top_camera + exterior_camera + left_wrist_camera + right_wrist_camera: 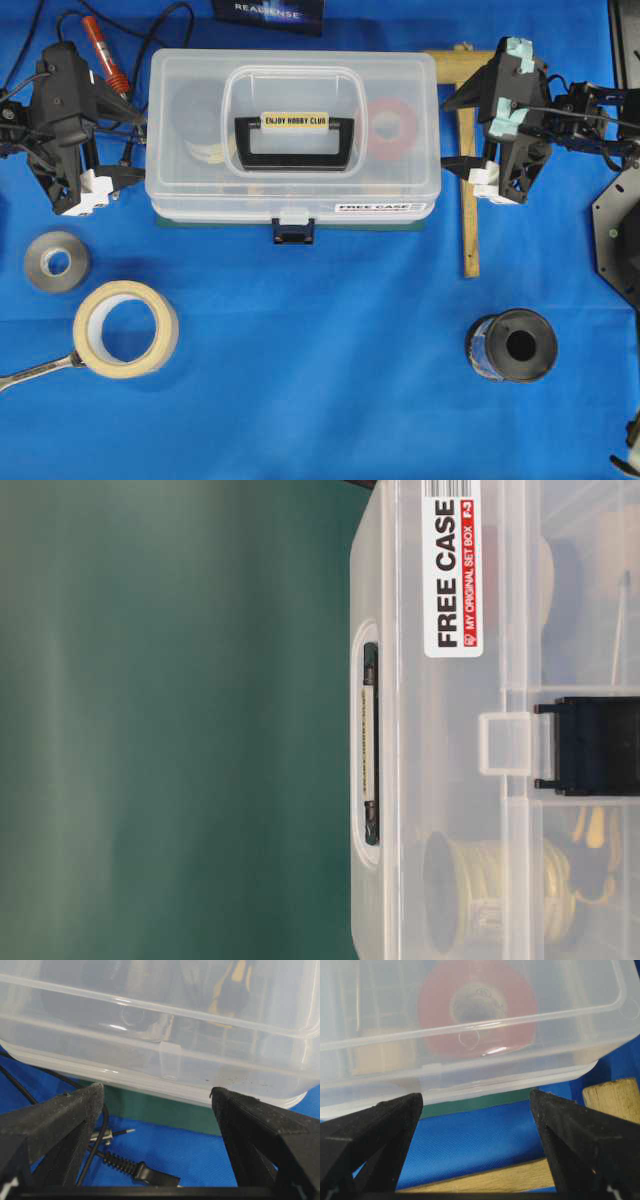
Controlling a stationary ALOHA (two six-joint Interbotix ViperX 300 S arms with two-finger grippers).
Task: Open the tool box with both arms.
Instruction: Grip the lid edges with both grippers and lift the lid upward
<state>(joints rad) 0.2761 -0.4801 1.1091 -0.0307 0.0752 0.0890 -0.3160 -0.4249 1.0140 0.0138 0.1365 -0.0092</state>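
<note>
The tool box (200,190) is a clear plastic case in the middle of the blue cloth, with its lid down. On top is a black handle (295,140); at the front are a dark blue latch (293,232) and a "FREE CASE" sticker (380,208). My left gripper (132,150) stands open at the box's left end, fingertips just short of the wall (165,1060). The right gripper (450,132) is open at the right end, also close to the wall (470,1055). Neither holds anything. The table-level view shows the box (440,780) from the front with its latch (595,745).
A wooden mallet (468,200) lies under the right gripper. A black cable with a probe (135,1172) and a red-handled tool (103,50) lie by the left gripper. In front are a grey tape roll (57,261), a masking tape roll (125,328), a wrench (35,372) and a black spool (512,345).
</note>
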